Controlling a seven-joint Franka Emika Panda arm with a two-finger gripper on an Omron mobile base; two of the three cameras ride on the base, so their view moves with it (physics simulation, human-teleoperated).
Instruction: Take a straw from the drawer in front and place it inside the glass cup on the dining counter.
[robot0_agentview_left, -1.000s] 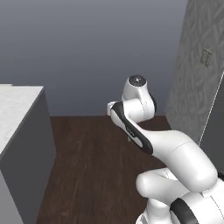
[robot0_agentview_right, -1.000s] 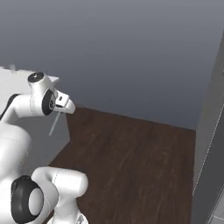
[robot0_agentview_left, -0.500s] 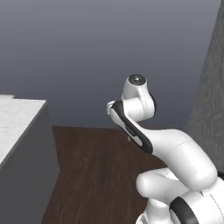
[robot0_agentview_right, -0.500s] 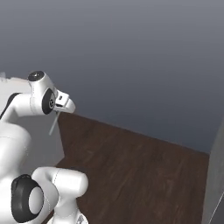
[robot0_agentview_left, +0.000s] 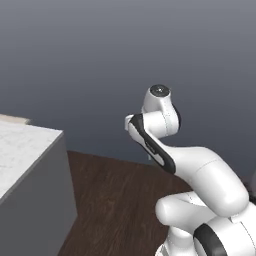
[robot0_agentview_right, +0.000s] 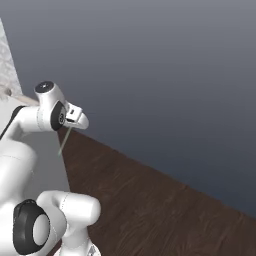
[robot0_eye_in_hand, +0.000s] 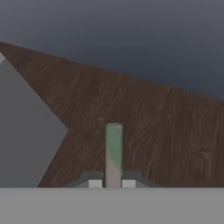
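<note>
I have the pincer clenched on the straw, which hangs down from between the fingertips toward the dark wood floor; in the hand view the straw runs straight up from the two tips. What has just changed is the whole picture, not the things — over the last second the base has been turning, and the tall grey cabinet front that stood on the far side of the arm has slid out of frame. The dining table now shows more of its marble top and grey side, off to the arm's left. The arm's pose looks unchanged. I judge the pick is done and I am carrying; the glass cup I still have to find on that table.
</note>
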